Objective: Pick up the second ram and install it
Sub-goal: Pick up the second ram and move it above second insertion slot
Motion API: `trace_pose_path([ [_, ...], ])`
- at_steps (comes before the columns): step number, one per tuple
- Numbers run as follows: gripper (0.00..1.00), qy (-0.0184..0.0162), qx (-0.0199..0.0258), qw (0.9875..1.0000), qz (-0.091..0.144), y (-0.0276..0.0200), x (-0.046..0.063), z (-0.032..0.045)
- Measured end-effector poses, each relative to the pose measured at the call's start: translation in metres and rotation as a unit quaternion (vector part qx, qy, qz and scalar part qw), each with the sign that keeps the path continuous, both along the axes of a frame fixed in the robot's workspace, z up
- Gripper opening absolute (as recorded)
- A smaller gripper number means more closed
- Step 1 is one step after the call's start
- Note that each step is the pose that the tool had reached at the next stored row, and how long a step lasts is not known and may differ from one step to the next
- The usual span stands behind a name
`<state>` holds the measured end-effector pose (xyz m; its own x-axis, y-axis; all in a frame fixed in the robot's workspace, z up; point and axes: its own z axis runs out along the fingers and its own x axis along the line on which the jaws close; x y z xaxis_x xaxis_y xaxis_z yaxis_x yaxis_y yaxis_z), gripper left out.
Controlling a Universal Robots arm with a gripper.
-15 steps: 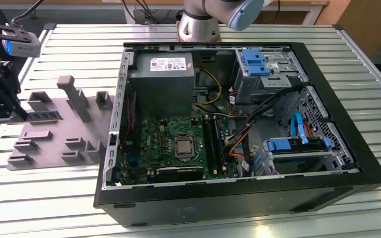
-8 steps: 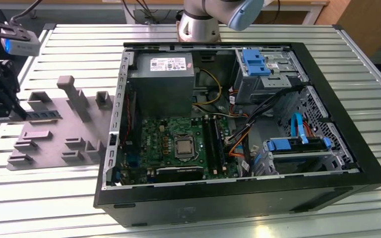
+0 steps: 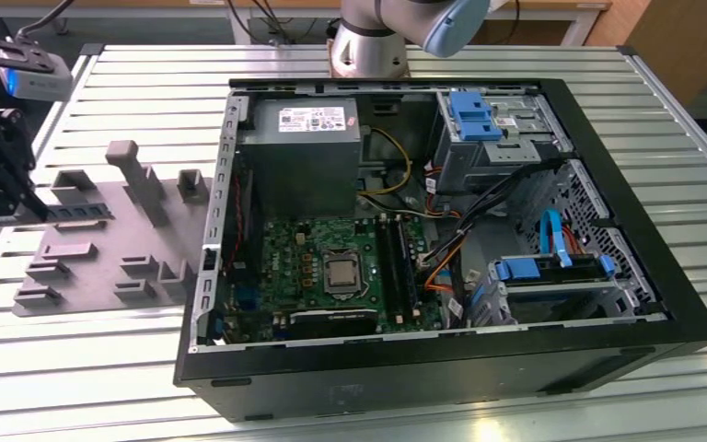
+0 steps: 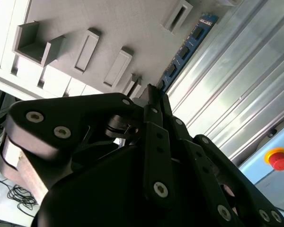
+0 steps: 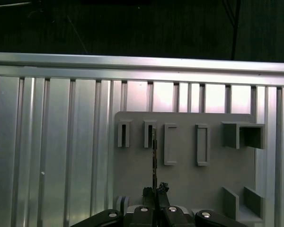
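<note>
My gripper [image 3: 25,203] is at the exterior view's far left, over the grey holder plate [image 3: 102,244] and outside the computer case. It is shut on one end of the second ram [image 3: 77,213], a thin dark stick reaching out level over the plate. In the second wrist view the ram [image 4: 187,47] shows blue with dark chips, running away from the gripper [image 4: 152,92] towards a grey slot block [image 4: 177,14]. In the first wrist view the ram [image 5: 154,156] is edge-on between the gripper [image 5: 155,191] and a slot block [image 5: 149,134]. The black memory slots [image 3: 393,262] lie on the green motherboard.
The open black computer case [image 3: 452,364] fills the middle of the slatted metal table [image 3: 108,368], with a power supply [image 3: 298,138], drive cages [image 3: 489,120] and loose cables inside. Upright grey posts [image 3: 133,175] rise from the holder plate. A red stop button [image 4: 279,158] sits nearby.
</note>
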<state>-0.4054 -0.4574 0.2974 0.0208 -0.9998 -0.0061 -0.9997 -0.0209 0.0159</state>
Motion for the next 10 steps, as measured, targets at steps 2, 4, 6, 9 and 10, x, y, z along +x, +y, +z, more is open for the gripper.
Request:
trace_pose_path([
  [2, 0.14, 0.0000, 0.0000, 1.0000, 0.000, 0.0000, 0.0000, 0.0008],
  [4, 0.14, 0.0000, 0.0000, 1.0000, 0.000, 0.0000, 0.0000, 0.0016],
  [6, 0.14, 0.0000, 0.0000, 1.0000, 0.000, 0.0000, 0.0000, 0.0023],
  [9, 0.14, 0.0000, 0.0000, 1.0000, 0.000, 0.0000, 0.0000, 0.0035],
  [10, 0.14, 0.0000, 0.0000, 1.0000, 0.000, 0.0000, 0.0000, 0.0038],
])
